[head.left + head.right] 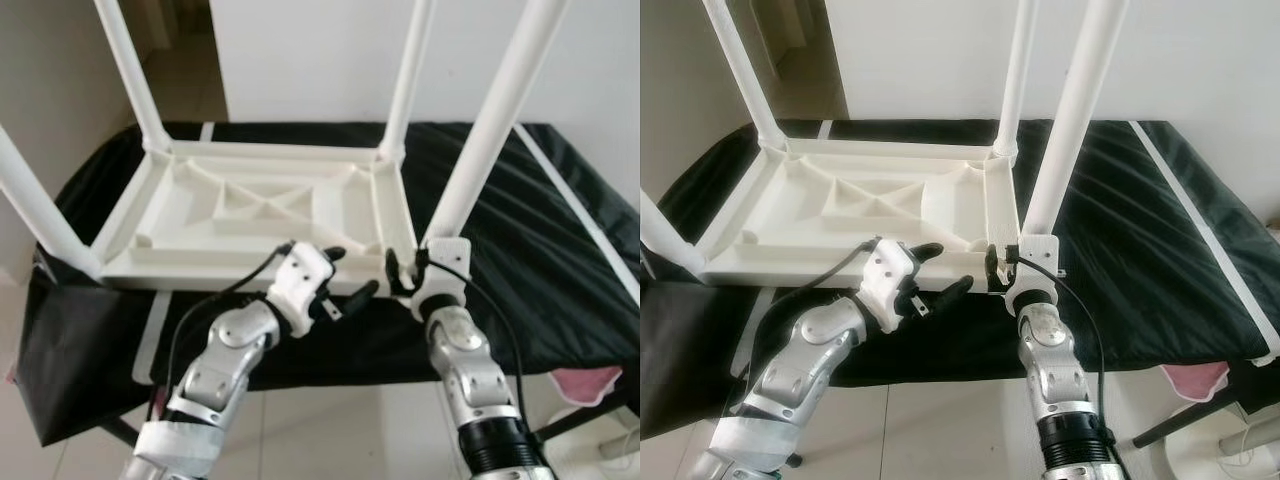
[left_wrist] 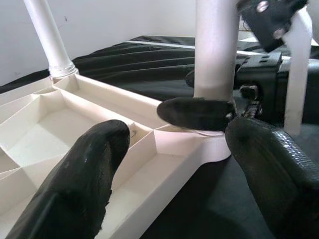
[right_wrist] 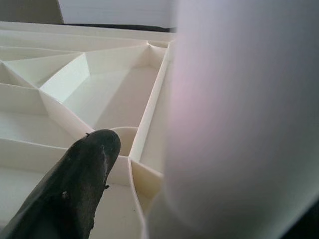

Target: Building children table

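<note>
- Head views: white wall behind, tiled floor, black-covered platform [image 1: 540, 270]. White children's table [image 1: 250, 215] lies upside down on it, ribbed underside up, four legs pointing up.
- Near-right leg [image 1: 490, 130] stands in the corner socket closest to the robot; long axis upright, leaning slightly outward toward the top.
- Right gripper [image 1: 405, 272] is at that leg's base, right against the socket, so the right arm is the nearer one. Leg rises straight up from the gripper.
- Left gripper [image 1: 340, 275] sits just beside, at the table's near rim, fingers spread, holding nothing.
- Left wrist view: left gripper's two fingers [image 2: 84, 174] wide apart over the rim ribs; a right gripper finger [image 2: 197, 112] in front of the leg base.
- Right wrist view: leg [image 3: 244, 119] close up, one finger [image 3: 84, 174] beside it; not clamped on the leg.
- Judgement: seating or twisting the leg turns on gripping square to the upright axis.
</note>
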Tool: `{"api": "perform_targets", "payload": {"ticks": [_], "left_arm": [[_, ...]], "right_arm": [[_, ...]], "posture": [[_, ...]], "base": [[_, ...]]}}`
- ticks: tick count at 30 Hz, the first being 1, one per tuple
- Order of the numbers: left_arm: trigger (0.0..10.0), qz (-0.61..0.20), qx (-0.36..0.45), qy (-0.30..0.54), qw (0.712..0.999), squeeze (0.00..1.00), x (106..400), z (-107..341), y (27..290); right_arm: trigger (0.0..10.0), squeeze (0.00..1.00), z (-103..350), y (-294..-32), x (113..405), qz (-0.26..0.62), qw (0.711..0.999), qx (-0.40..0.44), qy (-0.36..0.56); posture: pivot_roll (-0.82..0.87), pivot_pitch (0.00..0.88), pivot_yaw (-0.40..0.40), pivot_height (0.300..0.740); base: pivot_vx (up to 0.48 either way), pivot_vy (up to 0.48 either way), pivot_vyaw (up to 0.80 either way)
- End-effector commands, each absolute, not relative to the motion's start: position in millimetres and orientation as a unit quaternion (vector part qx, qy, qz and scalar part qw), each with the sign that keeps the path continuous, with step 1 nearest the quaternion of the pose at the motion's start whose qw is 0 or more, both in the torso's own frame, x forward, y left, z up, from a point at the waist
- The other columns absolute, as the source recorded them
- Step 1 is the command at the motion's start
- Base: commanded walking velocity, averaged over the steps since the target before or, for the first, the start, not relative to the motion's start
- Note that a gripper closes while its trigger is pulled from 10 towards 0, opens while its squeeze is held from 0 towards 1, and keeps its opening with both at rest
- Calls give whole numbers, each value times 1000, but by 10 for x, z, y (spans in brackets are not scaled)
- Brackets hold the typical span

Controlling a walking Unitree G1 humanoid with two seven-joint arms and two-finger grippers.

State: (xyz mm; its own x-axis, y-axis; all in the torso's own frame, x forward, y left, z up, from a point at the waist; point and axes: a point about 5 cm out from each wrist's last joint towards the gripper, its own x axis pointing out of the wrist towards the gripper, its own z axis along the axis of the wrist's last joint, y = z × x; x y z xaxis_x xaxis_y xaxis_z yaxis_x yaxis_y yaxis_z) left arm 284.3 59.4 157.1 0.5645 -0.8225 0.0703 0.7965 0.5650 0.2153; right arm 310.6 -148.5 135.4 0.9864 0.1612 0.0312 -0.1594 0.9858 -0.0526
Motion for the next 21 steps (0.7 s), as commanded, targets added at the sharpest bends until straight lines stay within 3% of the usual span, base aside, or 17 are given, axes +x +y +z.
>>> {"api": "perform_targets", "payload": {"ticks": [1, 13, 14, 15, 16, 21], "left_arm": [[10000, -455, 85, -88, 882, 0, 2851, 1595, 601], [10000, -468, 85, -91, 875, 0, 2829, 1603, 595], [10000, -468, 87, -90, 875, 0, 2834, 1606, 597], [10000, -468, 87, -90, 875, 0, 2834, 1606, 597], [10000, -467, 90, -90, 875, 0, 2843, 1617, 607], [10000, -463, 92, -88, 877, 0, 2845, 1625, 633]], "right_arm": [[10000, 0, 1397, -1487, 3134, 126, 991, -30, -28], [10000, 0, 1394, -1515, 3200, 263, 961, -90, -11], [4392, 0, 1377, -1526, 3204, 266, 959, -98, -7], [4392, 0, 1377, -1526, 3204, 266, 959, -98, -7], [0, 0, 1354, -1548, 3210, 265, 958, -105, 0], [0, 0, 1312, -1603, 3199, 272, 957, -105, 13]], "posture": [[-14, 0, -36, 740], [-6, 0, -18, 740], [-3, 0, -18, 740], [-3, 0, -18, 740], [0, 0, -20, 740], [5, 0, -21, 740]], "base": [[0, 0, 0], [0, 0, 0], [0, 0, 0], [0, 0, 0], [0, 0, 0], [0, 0, 0]]}}
